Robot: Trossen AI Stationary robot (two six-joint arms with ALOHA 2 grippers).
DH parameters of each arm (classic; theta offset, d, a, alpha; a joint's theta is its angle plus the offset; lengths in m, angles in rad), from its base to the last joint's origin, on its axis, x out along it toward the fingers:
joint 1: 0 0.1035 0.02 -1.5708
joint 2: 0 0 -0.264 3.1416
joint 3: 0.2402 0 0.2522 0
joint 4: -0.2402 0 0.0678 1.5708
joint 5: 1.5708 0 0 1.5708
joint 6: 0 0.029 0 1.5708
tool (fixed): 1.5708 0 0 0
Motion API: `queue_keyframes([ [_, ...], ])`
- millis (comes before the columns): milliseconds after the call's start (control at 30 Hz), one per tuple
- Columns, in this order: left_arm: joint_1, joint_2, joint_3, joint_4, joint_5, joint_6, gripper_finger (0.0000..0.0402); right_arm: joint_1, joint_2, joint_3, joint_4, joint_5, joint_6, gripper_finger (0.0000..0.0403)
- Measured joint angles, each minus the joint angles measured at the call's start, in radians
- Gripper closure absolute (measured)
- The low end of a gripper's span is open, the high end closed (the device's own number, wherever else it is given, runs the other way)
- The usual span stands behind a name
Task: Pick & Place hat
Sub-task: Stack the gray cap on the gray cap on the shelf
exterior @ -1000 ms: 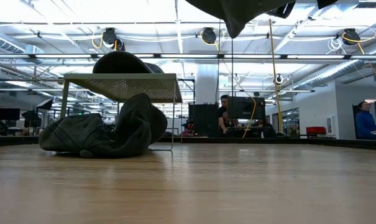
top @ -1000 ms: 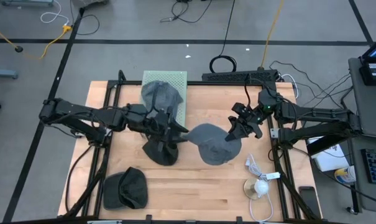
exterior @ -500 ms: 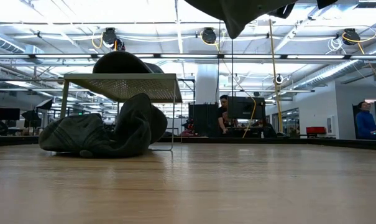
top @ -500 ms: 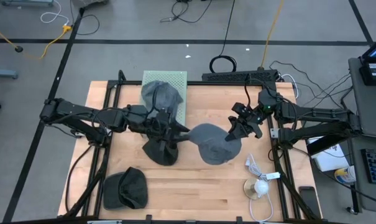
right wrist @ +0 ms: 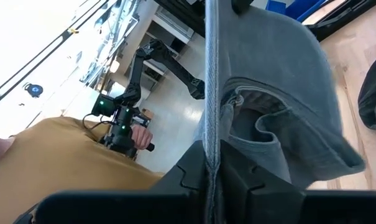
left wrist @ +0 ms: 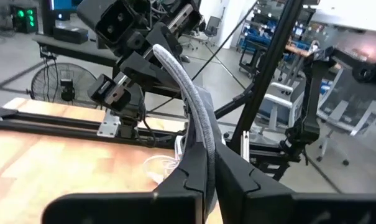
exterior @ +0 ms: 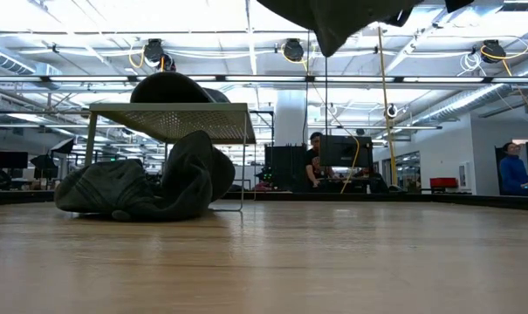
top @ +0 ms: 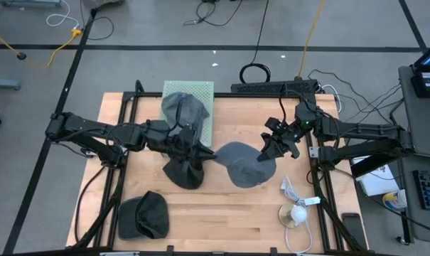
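The left gripper (left wrist: 207, 163) has its jaws pinched tight on one thin edge of the grey hat (top: 243, 163), and the right gripper (right wrist: 210, 163) has its jaws pinched tight on the edge across from it. So the hat hangs in the air between the two arms, over the middle of the tabletop (top: 229, 213), and touches no wood. This could go wrong. Each grip holds only a little strip of cloth. If the arms pull apart too hard, or one moves faster than the other, the edge could slip out and the hat would flop down or fall. The hat is soft and floppy, with a rounded top and a brim. It sags where nothing holds it. Three more dark hats (top: 145, 215) lie near, one on a green rack (top: 207, 107).
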Motion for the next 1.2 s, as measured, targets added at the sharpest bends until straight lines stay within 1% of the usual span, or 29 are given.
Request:
queue_keyframes([
  [67, 0.0, 0.0, 0.0, -0.001, 0.0, -0.038, 0.0387, 0.0, 0.0, 0.0, 0.001, -0.001, 0.002, 0.0372],
  [133, 0.0, 0.0, 0.0, -0.002, 0.0, -0.064, 0.0392, 0.0, 0.0, 0.0, 0.004, -0.004, -0.01, 0.0352],
  [233, 0.0, 0.0, 0.0, 0.003, -0.013, -0.126, 0.0392, -0.001, -0.004, 0.0, 0.045, -0.026, -0.037, 0.0308],
  [333, 0.0, -0.001, 0.0, 0.009, -0.033, -0.203, 0.0392, -0.013, -0.012, 0.0, 0.139, -0.078, -0.071, 0.0259],
  [400, 0.0, -0.001, 0.0, 0.018, -0.045, -0.255, 0.0392, -0.029, -0.024, 0.0, 0.191, -0.084, -0.077, 0.0231],
  [533, 0.0, -0.002, 0.001, 0.034, -0.065, -0.341, 0.0392, -0.079, -0.051, 0.0, 0.242, -0.083, -0.085, 0.0196],
  [700, 0.001, -0.001, 0.001, 0.079, -0.082, -0.46, 0.0392, -0.154, -0.071, 0.0, 0.241, -0.083, -0.13, 0.0184],
  [800, 0.001, -0.001, 0.0, 0.13, -0.079, -0.528, 0.0392, -0.192, -0.071, 0.0, 0.243, -0.086, -0.134, 0.0188],
  [933, -0.001, -0.001, 0.0, 0.186, -0.068, -0.572, 0.0392, -0.229, -0.071, 0.001, 0.223, -0.078, -0.158, 0.0196],
  [1033, -0.008, -0.021, -0.002, 0.178, -0.09, -0.583, 0.0392, -0.246, -0.071, 0.001, 0.211, -0.083, -0.14, 0.02],
  [1200, -0.048, -0.091, -0.002, 0.147, -0.201, -0.496, 0.0392, -0.257, -0.072, 0.001, 0.191, -0.083, -0.125, 0.0202],
])
